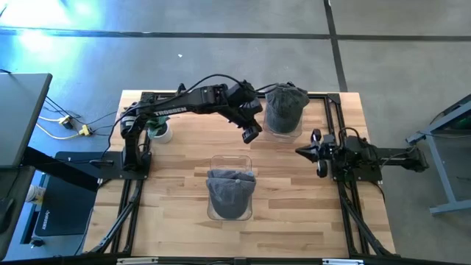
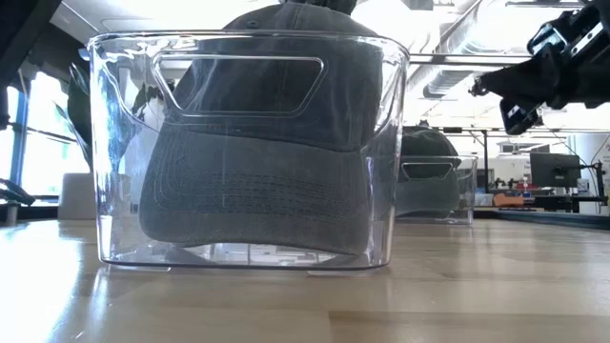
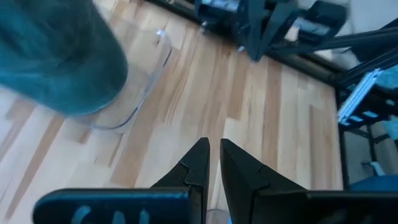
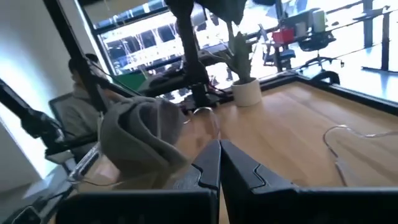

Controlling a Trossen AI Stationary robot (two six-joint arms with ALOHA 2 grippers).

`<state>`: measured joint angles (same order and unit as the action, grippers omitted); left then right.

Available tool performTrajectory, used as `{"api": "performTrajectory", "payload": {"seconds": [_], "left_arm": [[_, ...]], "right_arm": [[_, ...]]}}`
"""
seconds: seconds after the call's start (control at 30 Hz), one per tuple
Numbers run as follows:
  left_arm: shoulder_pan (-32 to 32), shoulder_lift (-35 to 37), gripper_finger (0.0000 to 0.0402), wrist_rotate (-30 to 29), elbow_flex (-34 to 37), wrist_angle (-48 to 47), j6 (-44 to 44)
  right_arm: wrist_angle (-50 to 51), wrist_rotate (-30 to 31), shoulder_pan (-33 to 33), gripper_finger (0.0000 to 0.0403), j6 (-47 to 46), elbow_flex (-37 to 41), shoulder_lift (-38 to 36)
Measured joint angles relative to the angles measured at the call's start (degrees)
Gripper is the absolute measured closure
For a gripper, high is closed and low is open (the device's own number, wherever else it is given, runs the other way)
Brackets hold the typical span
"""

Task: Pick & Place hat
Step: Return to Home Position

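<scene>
Hovering just beside the far bin [image 1: 287,135], the left gripper [image 1: 250,135] has its fingers pinched nearly together, holding nothing. A dark cap [image 1: 285,107] sits in that bin; a gray cap [image 1: 230,193] fills the near bin [image 1: 230,158]. The right gripper [image 1: 303,151] waits at the table's [image 1: 176,199] right side, fingers closed and empty.

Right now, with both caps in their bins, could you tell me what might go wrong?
The left gripper hangs close beside the far bin, whose cap bulges above the rim; a swing back could snag it or nudge the bin. The potted plant stands by the left arm's base, possibly in the folding arm's path. The right gripper waits aside.
</scene>
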<state>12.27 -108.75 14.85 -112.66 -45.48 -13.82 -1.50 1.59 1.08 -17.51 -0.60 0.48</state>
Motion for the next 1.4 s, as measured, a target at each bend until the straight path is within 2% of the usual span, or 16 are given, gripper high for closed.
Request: {"api": "performTrajectory", "payload": {"seconds": [0.1,0.17,0.27,0.3,0.33,0.43,0.5,0.57,0.67,0.93,1.2,1.4], "left_arm": [[0.0,1.6,0.0367,-0.9,1.0,-2.6,0.0],[-0.3,2.4,0.0367,-1.0,2.8,-0.8,0.0],[-0.8,6.7,0.0367,-2.2,10.0,-0.3,0.0],[-1.2,8.1,0.0367,-2.8,12.8,4.4,-0.2],[-1.5,10.1,0.0367,-3.7,16.2,9.1,-0.9],[-1.5,19.7,0.0367,-3.8,30.0,14.9,-2.6],[-1.5,24.9,0.0367,-3.9,38.5,26.1,-4.7],[-1.2,31.2,0.0367,-4.1,47.2,29.8,-5.7],[-0.2,39.3,0.0367,-4.7,56.2,38.8,-5.6],[0.9,59.5,0.0367,-4.2,72.1,38.4,-2.9],[0.9,80.3,0.0367,-6.6,87.1,39.1,-3.5],[0.8,92.0,0.0374,-6.7,96.8,42.7,-4.4]], "right_arm": [[-0.1,0.6,0.0,0.0403,1.4,0.0,0.2],[-0.1,0.6,0.0,0.0403,2.1,0.0,0.2],[0.0,0.5,0.0,0.0403,2.5,0.0,0.7],[0.0,0.3,0.0,0.0402,2.9,0.0,0.8],[0.1,-0.3,0.0,0.0401,3.5,0.0,0.9],[0.3,-1.6,0.0,0.0397,4.9,0.0,1.3],[0.3,-1.7,0.0,0.0394,5.1,0.0,1.4],[0.2,-1.7,0.0,0.0392,4.8,0.0,1.4],[0.2,-1.7,0.0,0.0392,4.7,0.0,1.5],[0.1,-1.8,0.0,0.0391,4.6,0.1,1.4],[0.1,-1.8,0.0,0.0391,4.5,0.1,1.4],[0.0,-1.8,0.0,0.0391,4.6,0.1,1.4]]}}
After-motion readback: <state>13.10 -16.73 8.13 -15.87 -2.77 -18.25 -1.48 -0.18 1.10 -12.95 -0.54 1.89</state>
